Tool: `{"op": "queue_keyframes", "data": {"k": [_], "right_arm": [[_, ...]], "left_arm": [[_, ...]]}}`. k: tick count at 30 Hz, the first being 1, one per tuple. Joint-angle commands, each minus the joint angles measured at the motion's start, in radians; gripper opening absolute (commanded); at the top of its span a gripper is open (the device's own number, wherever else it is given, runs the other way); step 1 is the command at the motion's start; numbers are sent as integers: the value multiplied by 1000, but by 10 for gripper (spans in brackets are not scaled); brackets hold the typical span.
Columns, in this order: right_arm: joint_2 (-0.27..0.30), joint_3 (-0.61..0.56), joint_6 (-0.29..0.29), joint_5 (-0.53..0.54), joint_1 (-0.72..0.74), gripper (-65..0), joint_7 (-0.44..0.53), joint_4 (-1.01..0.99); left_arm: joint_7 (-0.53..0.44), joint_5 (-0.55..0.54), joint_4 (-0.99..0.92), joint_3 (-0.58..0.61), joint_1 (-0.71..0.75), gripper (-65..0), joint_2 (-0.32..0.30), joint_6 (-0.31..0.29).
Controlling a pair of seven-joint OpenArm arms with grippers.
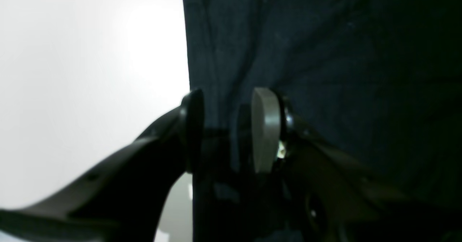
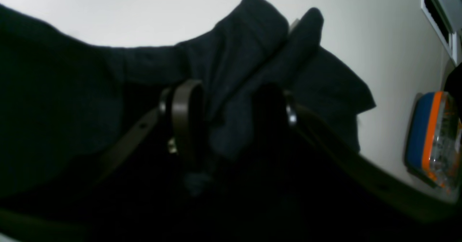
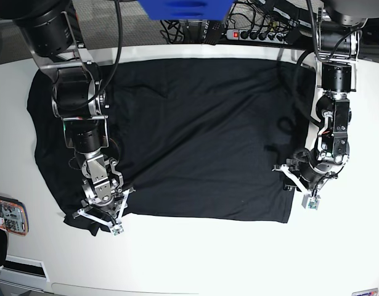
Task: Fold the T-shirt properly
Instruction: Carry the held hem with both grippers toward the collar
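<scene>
The right (image 3: 101, 217) claw is closing on a near-edge corner of the shirt (image 3: 195, 135), the left is still part open over its side edge; we judge it light, limp, best lifted there.

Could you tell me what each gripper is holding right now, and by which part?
The left holds nothing yet, the right is closing on the T-shirt: the right gripper has bunched cloth at a sleeve corner between its fingers; the left gripper straddles the side edge near the hem.

Base looks straight down on everything; both wrist views sit close behind their claws.
</scene>
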Motion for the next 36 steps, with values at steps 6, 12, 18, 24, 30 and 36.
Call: {"op": "queue_keyframes", "data": {"k": [6,12,18,24,30,36], "right_arm": [[9,2,-7,-6,32,-650,4,-34],[9,0,-7,-7,29,-650,-7,75],[9,-5,-7,-9,-30,-650,-67,218],[9,-5,-7,-9,-74,-650,-68,226],[9,-5,-7,-9,-76,-650,-67,239],[9,-5,44,-10,-76,-650,-76,367]], "left_arm": [[-20,-5,16,-5,-24,-443,-13,-2],[-19,6,-64,-3,-84,-443,-18,-2],[-25,-8,-382,227,-322,-424,-15,-7],[-22,-128,-469,259,-445,-318,-4,-128],[-126,-180,-709,268,-523,-301,14,-137],[-135,-186,-713,268,-474,-301,10,-137]]}}
